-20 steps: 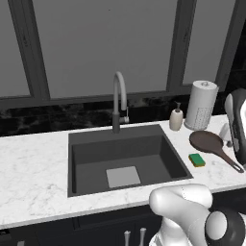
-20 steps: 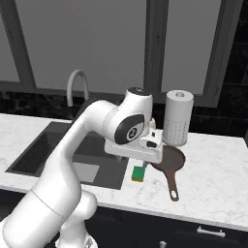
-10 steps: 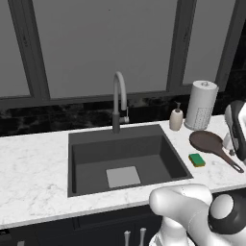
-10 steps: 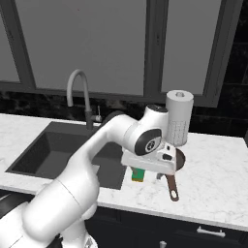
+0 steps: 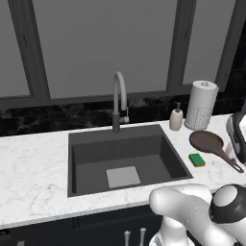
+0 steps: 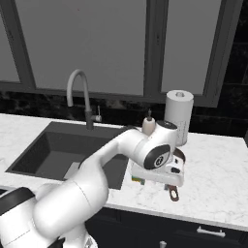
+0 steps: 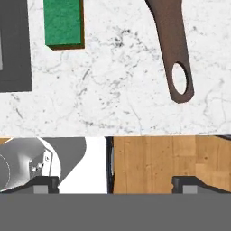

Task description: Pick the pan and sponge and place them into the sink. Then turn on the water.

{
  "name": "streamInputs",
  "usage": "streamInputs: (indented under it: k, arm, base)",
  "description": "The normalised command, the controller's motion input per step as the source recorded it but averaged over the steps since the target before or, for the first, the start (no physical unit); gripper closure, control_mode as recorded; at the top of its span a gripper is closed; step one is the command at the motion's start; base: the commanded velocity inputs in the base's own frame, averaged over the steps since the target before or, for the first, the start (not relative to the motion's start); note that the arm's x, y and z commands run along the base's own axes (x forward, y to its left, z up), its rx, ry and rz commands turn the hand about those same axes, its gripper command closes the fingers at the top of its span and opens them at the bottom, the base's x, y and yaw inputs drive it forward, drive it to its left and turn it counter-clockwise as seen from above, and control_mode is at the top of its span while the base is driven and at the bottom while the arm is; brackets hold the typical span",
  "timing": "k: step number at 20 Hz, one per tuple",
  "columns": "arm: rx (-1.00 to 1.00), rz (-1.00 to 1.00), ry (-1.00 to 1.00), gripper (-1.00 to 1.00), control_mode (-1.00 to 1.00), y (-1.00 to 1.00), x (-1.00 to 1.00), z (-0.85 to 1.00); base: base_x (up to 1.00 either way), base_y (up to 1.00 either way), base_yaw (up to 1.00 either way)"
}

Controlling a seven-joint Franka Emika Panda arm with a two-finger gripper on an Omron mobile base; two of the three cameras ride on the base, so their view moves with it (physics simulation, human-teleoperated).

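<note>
The reddish-brown pan [image 5: 206, 141] lies on the counter right of the sink [image 5: 86, 166], its long handle [image 7: 173, 49] pointing toward the front edge. The green sponge [image 5: 196, 159] rests flat beside it, between pan and basin, and shows again in the hand view as a green sponge [image 7: 64, 22]. My gripper [image 7: 119, 185] is open and holds nothing. It hovers over the counter's front edge, just short of the handle's end hole. In the right base view my hand [image 6: 159, 173] covers most of the pan. No water shows at the faucet [image 5: 119, 98].
A soap dispenser [image 5: 176, 118] and a paper towel roll [image 5: 201, 104] stand behind the pan at the wall. White marble counter [image 5: 33, 163] stretches left of the basin. Below the counter edge lies wooden floor [image 7: 167, 162].
My arm has swung right and down, from beside the sink to over the pan handle near the counter's front edge. Pan and sponge have not moved. The jaws stay open.
</note>
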Motion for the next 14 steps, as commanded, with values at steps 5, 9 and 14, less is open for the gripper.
streamInputs:
  k: [5,9,14]
  arm:
    - [0.03,0.00,0.00,-1.00,-1.00,-0.30,0.57,-0.23]
    - [0.05,0.00,0.00,-1.00,-1.00,-0.33,0.74,-0.24]
    - [0.09,0.00,0.02,-1.00,-1.00,-0.48,0.52,-0.31]
  base:
    - [0.00,0.00,0.00]
    - [0.00,0.00,0.00]
    - [0.00,0.00,0.00]
